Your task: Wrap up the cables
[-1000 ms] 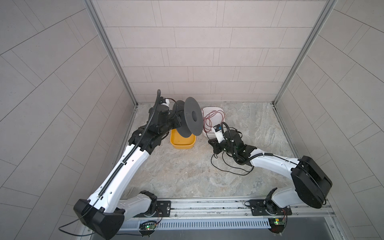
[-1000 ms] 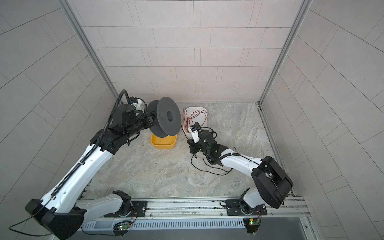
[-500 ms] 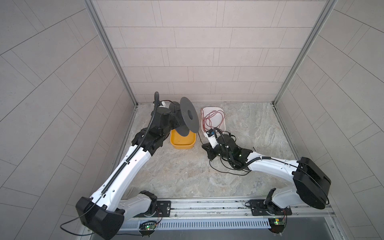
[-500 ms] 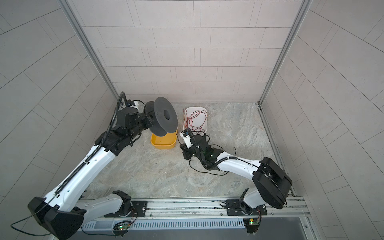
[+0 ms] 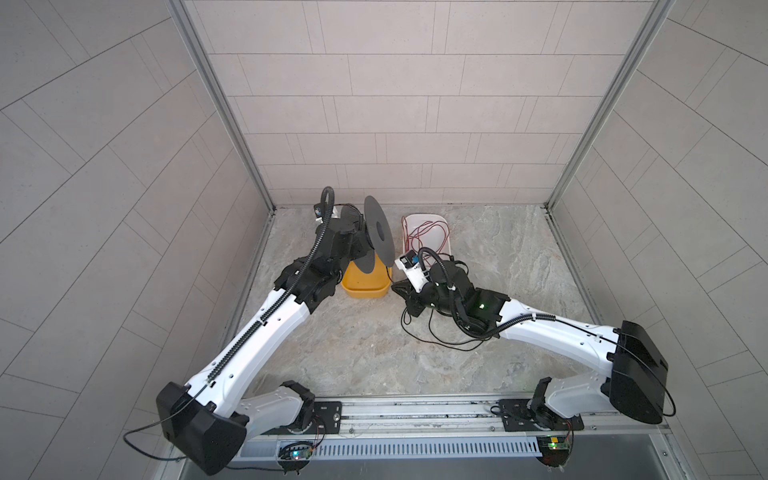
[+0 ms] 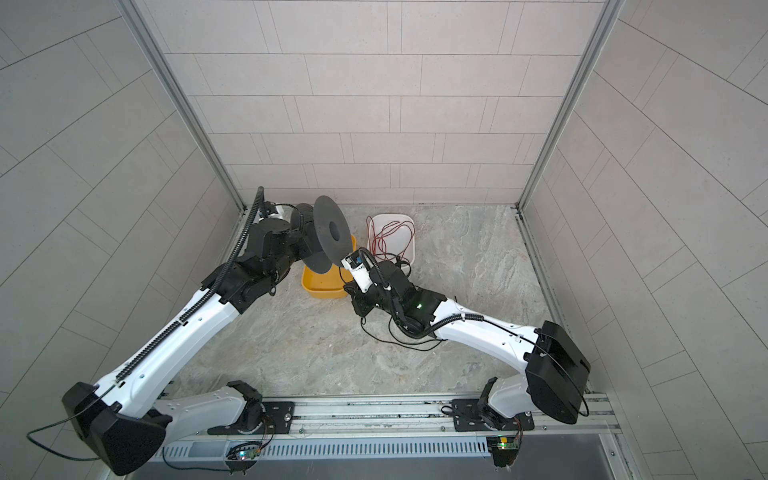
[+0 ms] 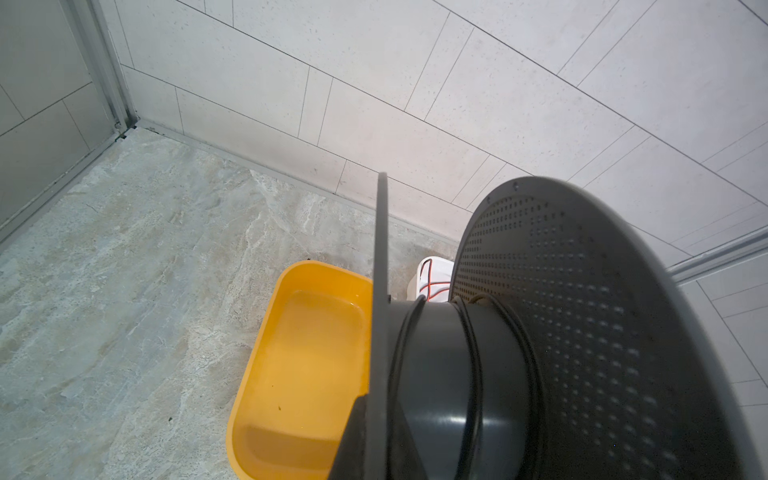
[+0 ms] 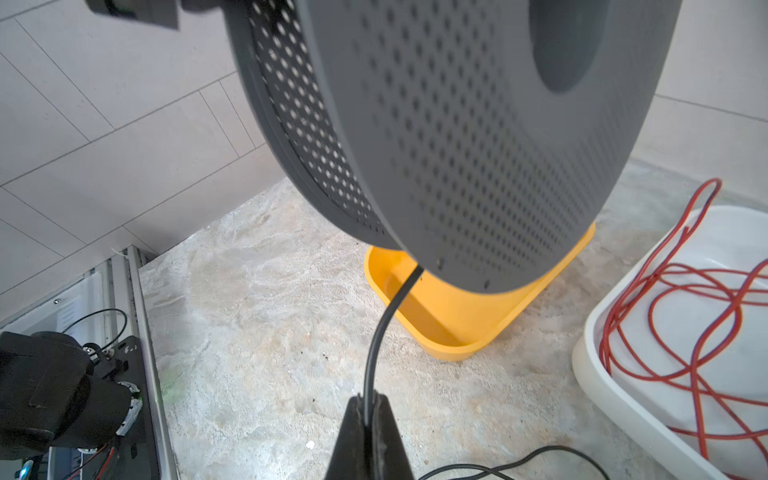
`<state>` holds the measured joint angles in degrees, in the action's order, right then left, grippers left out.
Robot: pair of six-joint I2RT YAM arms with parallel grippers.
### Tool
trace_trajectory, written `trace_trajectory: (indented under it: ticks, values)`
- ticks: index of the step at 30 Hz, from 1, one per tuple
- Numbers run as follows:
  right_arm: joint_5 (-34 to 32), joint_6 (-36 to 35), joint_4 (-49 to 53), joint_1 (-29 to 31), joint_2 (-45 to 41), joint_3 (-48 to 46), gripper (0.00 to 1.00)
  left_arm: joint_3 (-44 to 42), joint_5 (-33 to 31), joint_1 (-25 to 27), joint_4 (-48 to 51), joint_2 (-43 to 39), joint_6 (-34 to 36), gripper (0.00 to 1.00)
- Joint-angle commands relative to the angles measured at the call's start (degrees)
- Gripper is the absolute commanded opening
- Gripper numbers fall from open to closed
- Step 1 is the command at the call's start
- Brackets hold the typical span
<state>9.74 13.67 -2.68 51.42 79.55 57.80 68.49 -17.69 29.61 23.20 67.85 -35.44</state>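
My left gripper is shut on one flange of a grey perforated spool, held on edge above the yellow tub. A few turns of the black cable lie around the spool's hub. Below the spool, my right gripper is shut on the cable. From the fingertips the cable rises behind the spool's lower rim. The rest lies in loose loops on the floor under the right arm.
A yellow tub stands under the spool. To its right a white tray holds a tangled red wire. Tiled walls close in the back and both sides. A metal rail runs along the front.
My right gripper has moved left with the cable, from beside the white tray to just under the spool. The left arm has turned the spool more edge-on.
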Motion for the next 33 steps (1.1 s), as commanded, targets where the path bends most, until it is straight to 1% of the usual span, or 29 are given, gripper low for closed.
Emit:
trace_trajectory:
  ticks: [1,7,12,16,24,27,33]
  values:
    - [-0.7,-2.6,4.6,0.5,-1.7,2.9,0.00,0.4,-3.8,1.4,-3.7,0.1,2.1,0.00]
    - [-0.7,-5.8,9.8,0.5,-2.0,7.6,0.00,1.7,-8.7,4.1,-1.7,1.6,6.3,0.00]
    - [-1.8,-8.6,13.8,0.5,-2.4,11.4,0.00,2.9,-10.6,5.8,-0.1,2.7,9.4,0.00]
    - [-3.6,-10.4,14.8,0.5,-2.6,13.3,0.00,3.5,-11.5,7.2,0.7,3.3,11.6,0.00]
    - [-6.7,-11.3,14.6,0.2,-1.9,17.0,0.00,5.6,-9.7,8.7,3.5,4.0,13.8,0.00]
    - [-8.2,-11.1,13.5,0.2,-1.8,17.4,0.00,5.7,-7.5,8.7,4.0,3.7,15.3,0.00]
    - [-10.7,-10.5,11.9,-0.5,-2.1,17.7,0.00,6.1,-6.6,9.0,5.6,4.1,16.7,0.00]
